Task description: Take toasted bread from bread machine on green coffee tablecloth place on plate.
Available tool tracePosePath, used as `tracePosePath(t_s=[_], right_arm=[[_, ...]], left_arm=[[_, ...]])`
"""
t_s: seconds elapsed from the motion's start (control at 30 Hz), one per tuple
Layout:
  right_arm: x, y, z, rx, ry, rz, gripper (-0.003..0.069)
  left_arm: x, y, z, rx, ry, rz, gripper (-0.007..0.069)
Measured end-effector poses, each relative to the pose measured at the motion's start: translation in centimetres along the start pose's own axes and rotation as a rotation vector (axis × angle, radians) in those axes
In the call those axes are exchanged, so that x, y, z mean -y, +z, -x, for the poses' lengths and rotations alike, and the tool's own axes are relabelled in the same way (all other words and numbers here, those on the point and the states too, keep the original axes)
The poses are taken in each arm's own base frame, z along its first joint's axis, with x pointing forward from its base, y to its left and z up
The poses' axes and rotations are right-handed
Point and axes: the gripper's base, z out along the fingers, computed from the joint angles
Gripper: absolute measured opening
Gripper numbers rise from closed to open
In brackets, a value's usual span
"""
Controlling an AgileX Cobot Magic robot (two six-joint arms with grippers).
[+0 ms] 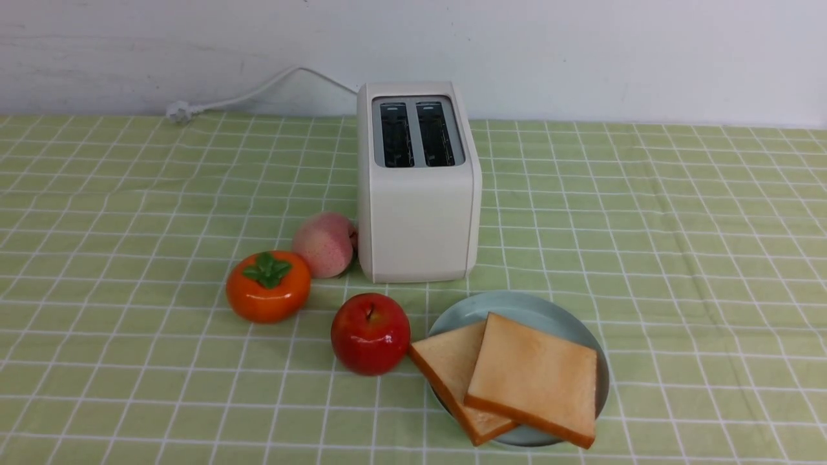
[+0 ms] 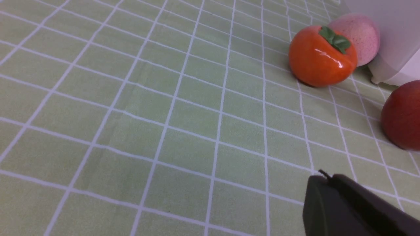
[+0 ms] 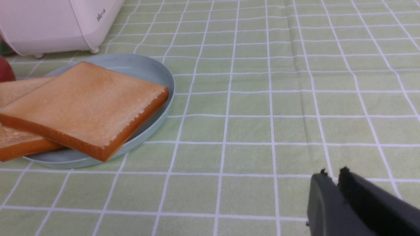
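Two slices of toasted bread lie overlapping on the pale blue-green plate (image 1: 517,303): the upper slice (image 1: 533,374) rests partly on the lower one (image 1: 449,371), which hangs over the plate's near left rim. The cream-white bread machine (image 1: 417,213) stands behind the plate on the green coffee tablecloth (image 1: 678,258), both slots dark and empty. In the right wrist view the plate (image 3: 144,68) and upper slice (image 3: 85,105) lie well away from my right gripper (image 3: 331,175), which is shut and empty. My left gripper (image 2: 323,177) is shut and empty over bare cloth. Neither arm shows in the front view.
A red apple (image 1: 370,332) sits just left of the plate, an orange persimmon (image 1: 268,286) and a pink peach (image 1: 325,244) to the toaster's left. The white power cord (image 1: 258,93) runs along the back wall. Bare cloth extends far left and right.
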Motion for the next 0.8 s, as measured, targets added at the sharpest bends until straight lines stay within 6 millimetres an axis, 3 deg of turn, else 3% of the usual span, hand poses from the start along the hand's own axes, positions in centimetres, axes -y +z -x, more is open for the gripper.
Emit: tracePosePath(t_s=[0.8], right_arm=[[0.00, 0.00, 0.00, 0.000, 0.000, 0.000, 0.0096]], left_arm=[[0.00, 0.00, 0.00, 0.000, 0.000, 0.000, -0.0005]])
